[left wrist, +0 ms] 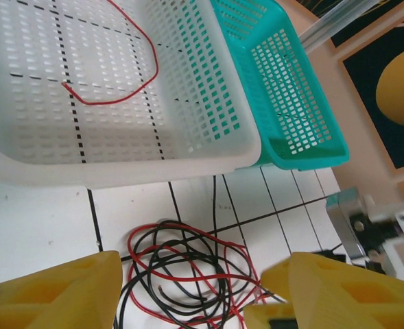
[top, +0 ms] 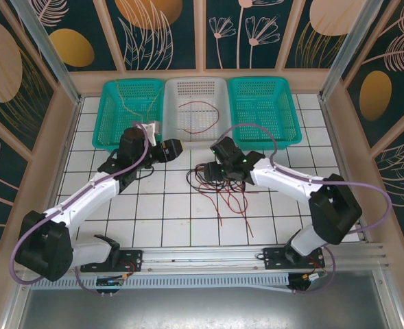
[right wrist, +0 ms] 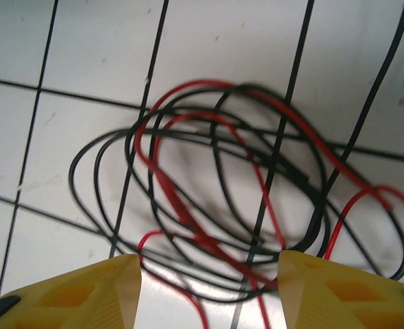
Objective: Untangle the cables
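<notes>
A tangle of thin red and black cables (top: 222, 184) lies on the white tiled floor mid-table, with loose ends trailing toward the near edge. My right gripper (top: 204, 171) hovers at the tangle's left side, open, with the loops (right wrist: 222, 192) spread between and beyond its yellow fingers (right wrist: 78, 291). My left gripper (top: 180, 148) is open a little to the left of the pile, its yellow fingers (left wrist: 57, 291) framing the coils (left wrist: 188, 271) without touching them. A single red cable (top: 198, 113) lies in the white basket (left wrist: 208, 116). A tan cable (top: 134, 96) rests in the left teal basket (top: 105, 116).
Three baskets line the far edge: teal, white, and a teal one (top: 284, 130) on the right. The right arm's wrist (left wrist: 373, 229) shows at the right of the left wrist view. Patterned walls enclose the table on three sides.
</notes>
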